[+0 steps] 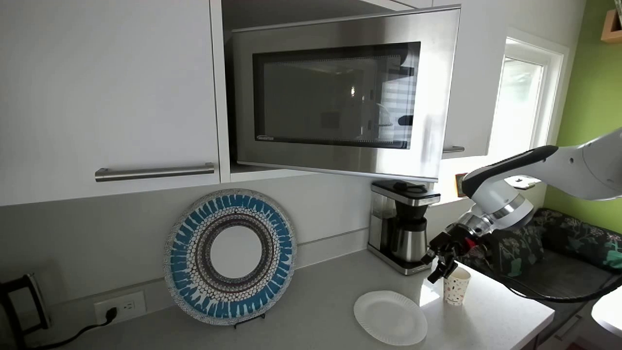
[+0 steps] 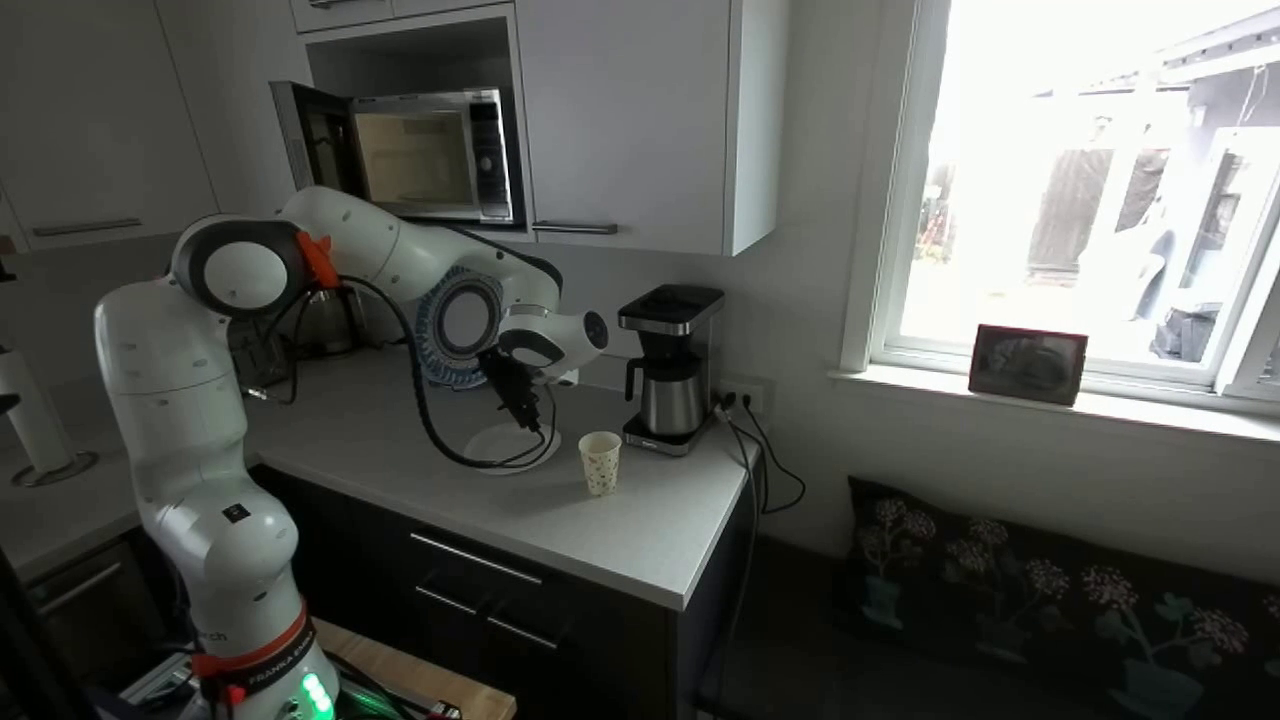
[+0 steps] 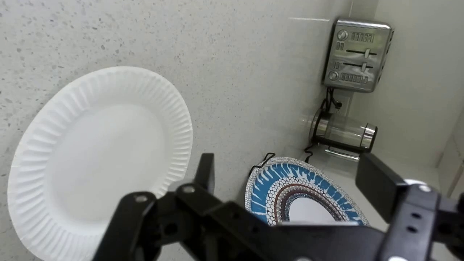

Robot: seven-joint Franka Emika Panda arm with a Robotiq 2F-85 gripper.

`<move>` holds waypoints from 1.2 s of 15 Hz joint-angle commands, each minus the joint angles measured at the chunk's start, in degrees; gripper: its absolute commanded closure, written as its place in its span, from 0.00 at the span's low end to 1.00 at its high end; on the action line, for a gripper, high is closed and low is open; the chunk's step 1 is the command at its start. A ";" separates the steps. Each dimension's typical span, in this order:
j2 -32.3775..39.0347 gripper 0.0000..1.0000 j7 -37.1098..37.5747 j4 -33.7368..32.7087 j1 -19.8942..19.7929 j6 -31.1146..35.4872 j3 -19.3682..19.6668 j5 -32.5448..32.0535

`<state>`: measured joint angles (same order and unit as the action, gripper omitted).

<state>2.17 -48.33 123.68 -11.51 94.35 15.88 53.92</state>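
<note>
My gripper (image 1: 430, 268) is open and empty above the counter; it also shows in an exterior view (image 2: 522, 412) and in the wrist view (image 3: 291, 177), fingers wide apart. A white paper plate (image 1: 390, 318) lies flat on the counter below it; it fills the left of the wrist view (image 3: 105, 163). A speckled paper cup (image 1: 457, 289) stands upright beside the plate, also seen in an exterior view (image 2: 600, 463); it is out of the wrist view. A steel microwave with its door (image 1: 340, 155) swung open sits in the upper cabinet; its lit inside (image 2: 410, 160) shows in an exterior view.
A coffee maker (image 2: 672, 395) stands at the wall behind the cup. A round blue patterned disc (image 1: 184, 253) leans on a stand. A toaster (image 3: 359, 58) and a glass kettle (image 3: 344, 132) stand farther along the counter (image 2: 640, 540). The arm's cable (image 2: 420, 400) hangs near the plate.
</note>
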 commanded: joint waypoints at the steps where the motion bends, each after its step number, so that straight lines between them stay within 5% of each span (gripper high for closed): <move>1: 0.05 0.00 0.03 -0.11 -0.95 -0.10 -0.90 -0.05; 7: -1.41 0.00 -0.17 0.69 -1.26 -2.44 -0.68 -0.56; 17: -21.65 0.00 -13.93 11.14 0.30 -7.28 -2.25 -2.92; 18: -16.27 0.00 -10.99 7.18 -0.01 -7.48 -1.85 -3.00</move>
<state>-14.21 -59.35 130.97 -11.44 86.96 14.05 50.95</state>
